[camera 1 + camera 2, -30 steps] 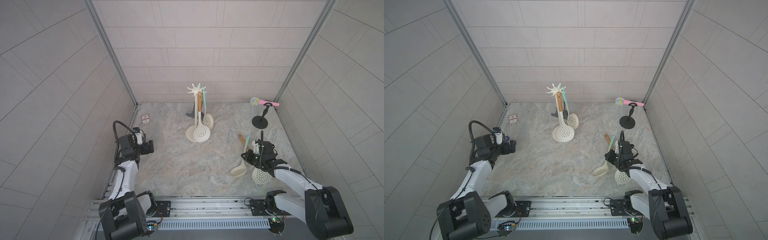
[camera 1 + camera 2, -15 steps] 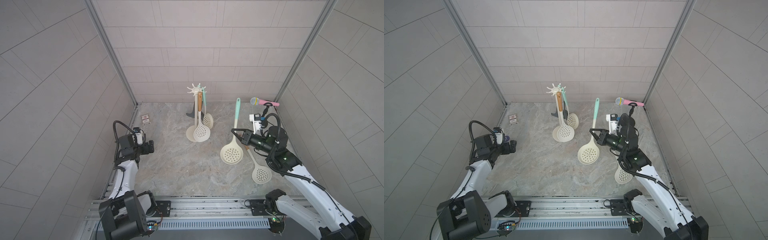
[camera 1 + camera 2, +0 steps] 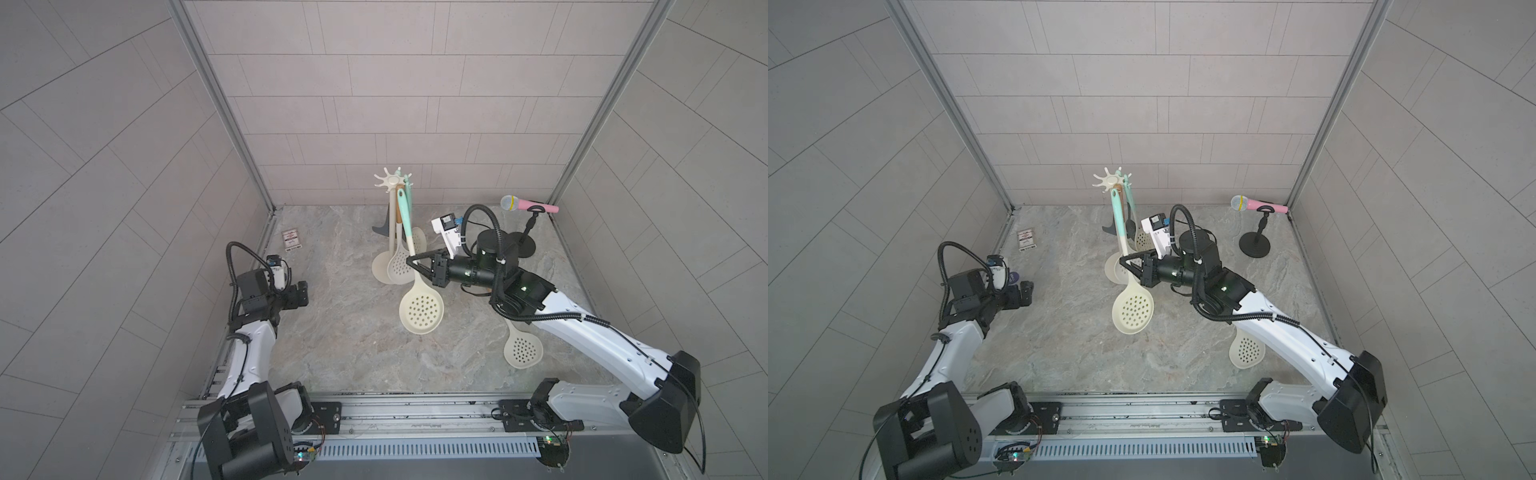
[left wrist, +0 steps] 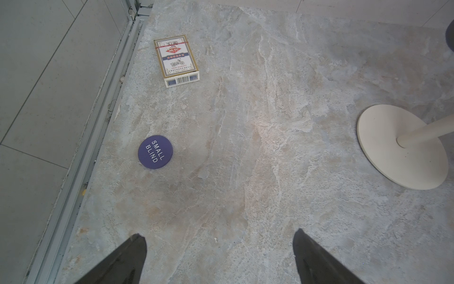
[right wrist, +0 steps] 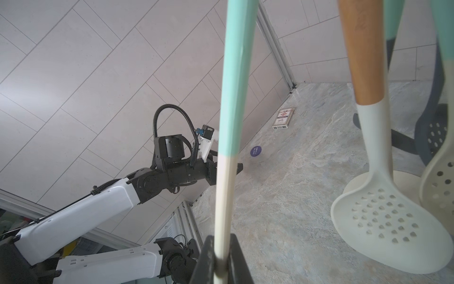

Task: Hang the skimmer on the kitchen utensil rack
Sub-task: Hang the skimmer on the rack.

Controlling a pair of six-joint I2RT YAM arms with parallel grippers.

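The marbled surface (image 3: 340,353) is walled on three sides with a rail along the front, and its widest bare stretch runs from the middle to the front edge. That is where I have free room. My right arm (image 3: 582,332) reaches from the front right corner toward the back middle. The right jaws are clamped on the cream part of the skimmer (image 3: 421,311) handle, as the right wrist view shows. My left arm (image 3: 249,349) sits along the left wall with the left jaws spread wide and holding nothing, over bare surface. The kitchen utensil rack (image 3: 392,216) stands near the back wall, with other utensils hanging on its right side. The skimmer is tilted, its holed bowl low in front of the rack's base and its mint handle tip up at the crown. Whether the tip sits on a hook I cannot tell from here. A second skimmer (image 3: 523,347) lies flat near the right wall, partly under my right arm. The black microphone stand (image 3: 524,245) takes the back right corner. A card box (image 4: 176,60) lies close to the left wall's edge, and a purple chip (image 4: 155,151) lies near it.
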